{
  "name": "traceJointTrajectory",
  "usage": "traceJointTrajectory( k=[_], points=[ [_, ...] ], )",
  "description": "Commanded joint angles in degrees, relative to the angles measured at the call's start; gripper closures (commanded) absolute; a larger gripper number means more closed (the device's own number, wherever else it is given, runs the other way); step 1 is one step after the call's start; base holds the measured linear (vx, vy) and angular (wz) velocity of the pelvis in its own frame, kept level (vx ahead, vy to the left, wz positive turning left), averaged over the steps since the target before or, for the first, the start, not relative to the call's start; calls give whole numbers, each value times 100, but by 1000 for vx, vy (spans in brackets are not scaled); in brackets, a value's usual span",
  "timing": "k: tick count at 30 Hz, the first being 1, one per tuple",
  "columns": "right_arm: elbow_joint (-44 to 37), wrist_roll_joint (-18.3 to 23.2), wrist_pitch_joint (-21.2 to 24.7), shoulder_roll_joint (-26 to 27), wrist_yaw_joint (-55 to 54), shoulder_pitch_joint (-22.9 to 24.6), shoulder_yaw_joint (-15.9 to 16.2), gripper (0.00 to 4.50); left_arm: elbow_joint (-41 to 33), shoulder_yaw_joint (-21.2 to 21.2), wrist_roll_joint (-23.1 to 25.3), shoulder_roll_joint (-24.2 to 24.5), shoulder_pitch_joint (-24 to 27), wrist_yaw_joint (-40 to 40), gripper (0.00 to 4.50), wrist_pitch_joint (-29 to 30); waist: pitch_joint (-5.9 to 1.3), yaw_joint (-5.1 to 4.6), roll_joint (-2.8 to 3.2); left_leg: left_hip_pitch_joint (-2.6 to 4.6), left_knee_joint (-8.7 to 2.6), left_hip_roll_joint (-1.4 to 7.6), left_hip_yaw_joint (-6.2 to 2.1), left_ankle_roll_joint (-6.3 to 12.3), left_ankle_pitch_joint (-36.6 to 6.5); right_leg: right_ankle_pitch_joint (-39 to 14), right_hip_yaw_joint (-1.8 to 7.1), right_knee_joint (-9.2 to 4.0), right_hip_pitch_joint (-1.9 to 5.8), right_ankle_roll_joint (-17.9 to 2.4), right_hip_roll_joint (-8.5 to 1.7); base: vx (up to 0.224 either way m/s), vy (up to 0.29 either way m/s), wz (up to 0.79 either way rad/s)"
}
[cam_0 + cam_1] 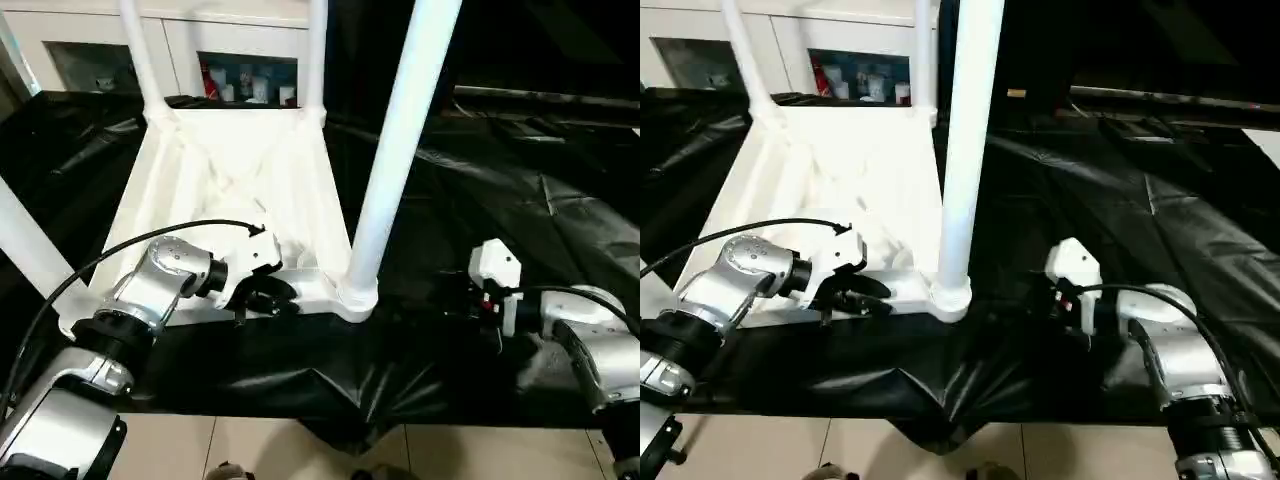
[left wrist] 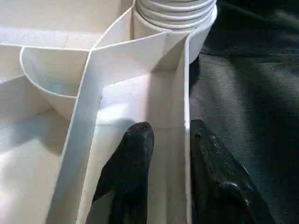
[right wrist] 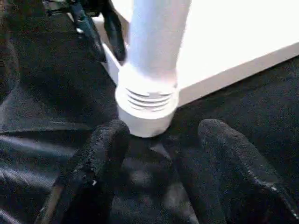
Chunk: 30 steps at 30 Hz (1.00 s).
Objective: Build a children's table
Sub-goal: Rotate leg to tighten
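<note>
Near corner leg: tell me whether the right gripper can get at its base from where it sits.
Probably yes. The right gripper has open fingers facing the near corner leg at its socket, with only black cloth between them.

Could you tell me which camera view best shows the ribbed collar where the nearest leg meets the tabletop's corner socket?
The right wrist view: the ribbed collar sits central and close, above the corner socket. The left wrist view catches its rings at the picture's edge. In both eye views it is small, at the foot of the nearest leg.
</note>
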Motion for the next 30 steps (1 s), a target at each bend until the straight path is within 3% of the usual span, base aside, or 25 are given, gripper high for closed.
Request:
traceJointTrajectory(
  k=[1, 2, 3, 5, 6, 8, 10, 11, 12, 14, 15, 18, 19, 21, 22, 23, 24, 26, 27, 30],
  points=[
    [-172, -24, 135, 21, -67, -66, 77, 170, 264, 105, 160, -5, -33, 271, 356, 23, -349, 21, -48, 13, -376, -25, -44, 202, -1673, -2601, 183, -631, 270, -743, -254, 0, 0, 0],
    [-244, 81, 246, 112, -56, -56, 89, 170, 413, 178, 124, -80, -50, 381, 365, -63, -355, 1, -209, -9, -362, -13, -24, 244, -1604, -2781, 188, -664, 261, -640, -269, 0, 0, 0],
    [-247, 88, 282, 147, -23, -54, 134, 170, 513, 195, 134, -125, -65, 454, 377, -136, -342, 29, -238, -30, -368, -15, -43, 268, -1510, -3026, 174, -663, 257, -499, -294, 0, 0, 0],
    [-168, 32, 271, 187, -10, -88, 197, 170, 643, 214, 132, -200, -98, 524, 391, -204, -343, 28, -167, -19, -377, 5, -59, 247, -1481, -3225, 171, -700, 227, -377, -327, 0, 0, 0],
    [-159, 8, 271, 225, -60, -93, 210, 170, 701, 241, 94, -251, -102, 523, 395, -218, -345, 14, -118, -24, -402, 19, -81, 206, -1526, -3088, 165, -689, 232, -415, -322, 0, 0, 0],
    [-295, 64, 376, 323, -283, -63, 149, 170, 720, 303, -14, -354, -73, 473, 412, -179, -361, -8, -135, -24, -420, 15, -89, 174, -1559, -2814, 155, -676, 254, -484, -300, 0, 0, 0],
    [-398, 154, 487, 365, -396, -35, 82, 170, 694, 302, -47, -381, -51, 404, 427, -150, -368, -27, -151, -40, -436, 18, -102, 174, -1582, -2591, 154, -638, 266, -582, -297, 0, 0, 0],
    [-457, 250, 563, 374, -441, -13, 21, 170, 681, 294, -39, -408, -46, 383, 432, -150, -372, -21, -101, -24, -442, 22, -110, 178, -1599, -2513, 162, -632, 271, -645, -307, 0, 0, 0],
    [-493, 350, 590, 357, -468, 18, -76, 143, 596, 264, -33, -445, -36, 349, 441, -104, -384, 0, -13, -7, -447, 34, -120, 166, -1575, -2239, 175, -606, 280, -764, -321, 0, 0, 0],
    [-405, 431, 542, 390, -548, 57, -247, 137, 559, 221, 6, -524, -10, 332, 449, -148, -393, -21, -64, -20, -450, 46, -109, 189, -1520, -1855, 177, -588, 300, -906, -309, 0, 0, 0],
    [-234, 383, 418, 418, -662, 74, -317, 131, 551, 162, 67, -565, 36, 329, 450, -214, -408, -6, -29, -20, -442, 36, -97, 203, -1470, -1464, 175, -562, 325, -1087, -304, 0, 0, 0],
    [-193, 198, 308, 406, -965, 91, -352, 92, 413, -75, 287, -551, 157, 232, 450, -260, -424, 9, 27, -8, -429, 28, -82, 216, -1347, -1171, 180, -543, 344, -1223, -303, 0, 0, 0],
    [-204, 182, 305, 411, -1000, 95, -356, 92, 408, -96, 310, -557, 170, 239, 450, -266, -423, -1, -54, -24, -425, 26, -74, 235, -1305, -1143, 180, -541, 357, -1215, -296, 0, 0, 0],
    [-263, 164, 329, 415, -1015, 116, -324, 92, 405, -126, 353, -551, 190, 271, 450, -274, -415, 31, -18, -15, -427, 18, -68, 276, -1281, -1360, 181, -554, 354, -1137, -306, 0, 0, 0],
    [-347, 122, 336, 410, -1071, 133, -263, 92, 340, -164, 413, -529, 228, 322, 450, -239, -413, 22, -123, -18, -423, 20, -55, 295, -1286, -1471, 180, -572, 352, -1087, -304, 0, 0, 0],
    [-373, 129, 358, 415, -1099, 130, -251, 92, 304, -171, 424, -517, 242, 324, 450, -218, -398, 54, -62, -9, -437, 28, -68, 280, -1290, -1685, 183, -575, 340, -1023, -323, 0, 0, 0],
    [-349, 166, 373, 424, -1039, 101, -239, 92, 251, -149, 409, -529, 262, 322, 450, -170, -395, 43, -115, -3, -435, 33, -59, 279, -1339, -1854, 183, -598, 326, -949, -318, 0, 0, 0],
    [-326, 196, 385, 431, -985, 80, -232, 92, 218, -130, 394, -539, 274, 320, 450, -138, -385, 53, -71, 3, -449, 44, -73, 250, -1401, -1989, 185, -604, 312, -901, -326, 0, 0, 0],
    [-157, 180, 311, 467, -861, -26, -140, 92, 193, -75, 361, -559, 301, 337, 450, -199, -388, 47, -134, 2, -447, 43, -69, 253, -1426, -2029, 182, -605, 307, -882, -324, 0, 0, 0],
    [109, 126, 186, 535, -806, -194, -26, 92, 172, 6, 289, -596, 344, 335, 450, -318, -389, 42, -137, -8, -456, 45, -77, 248, -1444, -2117, 181, -610, 305, -835, -337, 0, 0, 0]
  ],
)
